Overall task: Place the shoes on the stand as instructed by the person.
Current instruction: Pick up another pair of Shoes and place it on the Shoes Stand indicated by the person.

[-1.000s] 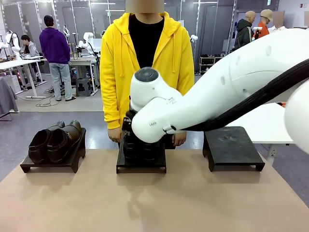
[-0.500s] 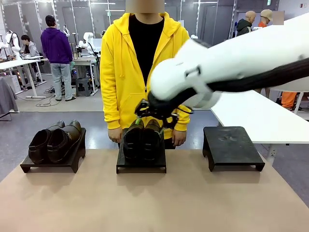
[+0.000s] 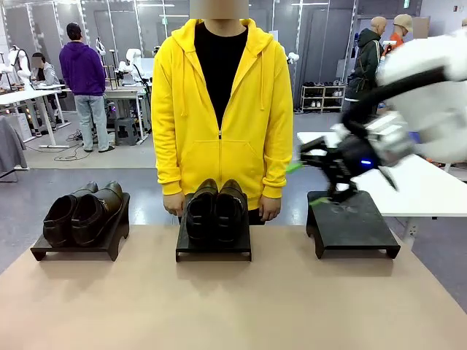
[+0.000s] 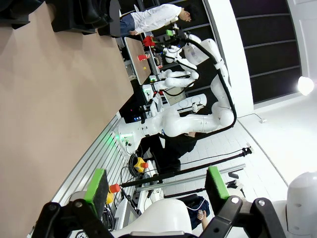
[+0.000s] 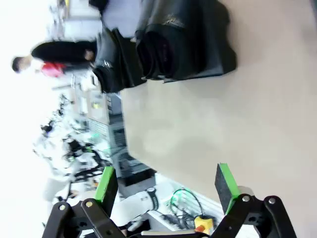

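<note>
On two stands, glossy dark shoes (image 3: 214, 210) (rounded toes)

The left gripper (image 4: 156, 184) is seen at the bottom edge with its green pads (image 4: 96, 191) spread wide and nothing held between them. The tan table (image 4: 54, 114) is shown sideways, with a black stand (image 4: 86, 17) at its far end.

From my front view the right gripper (image 3: 310, 162) is smeared by motion blur, so I can't read its fingers there. My right wrist view is blurred too, and the shoes (image 5: 163, 44) on their stand (image 5: 220, 42) run off the top edge.
</note>
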Tool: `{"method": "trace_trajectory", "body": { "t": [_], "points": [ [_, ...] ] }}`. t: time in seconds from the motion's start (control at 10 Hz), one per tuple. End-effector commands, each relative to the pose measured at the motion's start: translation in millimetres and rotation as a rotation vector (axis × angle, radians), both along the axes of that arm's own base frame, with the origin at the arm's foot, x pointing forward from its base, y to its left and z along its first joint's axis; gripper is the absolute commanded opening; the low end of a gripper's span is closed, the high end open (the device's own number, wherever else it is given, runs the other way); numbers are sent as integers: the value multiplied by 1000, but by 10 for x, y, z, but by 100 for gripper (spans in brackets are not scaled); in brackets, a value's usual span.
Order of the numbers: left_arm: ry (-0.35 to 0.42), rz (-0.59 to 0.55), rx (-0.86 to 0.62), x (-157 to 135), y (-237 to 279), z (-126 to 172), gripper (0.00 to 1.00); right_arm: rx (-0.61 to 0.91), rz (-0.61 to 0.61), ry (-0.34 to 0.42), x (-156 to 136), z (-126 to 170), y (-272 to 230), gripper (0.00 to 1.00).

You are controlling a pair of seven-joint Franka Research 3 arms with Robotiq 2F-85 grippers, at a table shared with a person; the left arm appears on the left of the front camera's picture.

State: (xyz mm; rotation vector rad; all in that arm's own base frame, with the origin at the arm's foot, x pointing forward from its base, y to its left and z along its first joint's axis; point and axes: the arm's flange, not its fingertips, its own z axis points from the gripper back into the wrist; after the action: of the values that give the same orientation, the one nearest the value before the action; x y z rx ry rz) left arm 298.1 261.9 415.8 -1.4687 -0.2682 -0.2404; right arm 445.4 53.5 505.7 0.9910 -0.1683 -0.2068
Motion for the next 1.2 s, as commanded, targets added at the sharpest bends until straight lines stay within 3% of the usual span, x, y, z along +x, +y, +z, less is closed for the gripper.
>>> {"method": "trace_trajectory", "body": {
  "t": [0.0, 0.4, 0.8, 1.1],
  "points": [
    [11, -8, 8, -33, 3, 21, 100, 130, -89, 22, -218, -150, -651, 100],
    [11, -8, 8, -33, 3, 21, 100, 349, -305, 8, -781, -817, -1530, 100],
    [11, -8, 8, -33, 3, 21, 100, 407, -436, -10, -1392, -1411, -1637, 100],
    [11, -8, 8, -33, 3, 21, 100, 398, -602, -69, -1726, -1491, -1660, 100]
  ]
}}
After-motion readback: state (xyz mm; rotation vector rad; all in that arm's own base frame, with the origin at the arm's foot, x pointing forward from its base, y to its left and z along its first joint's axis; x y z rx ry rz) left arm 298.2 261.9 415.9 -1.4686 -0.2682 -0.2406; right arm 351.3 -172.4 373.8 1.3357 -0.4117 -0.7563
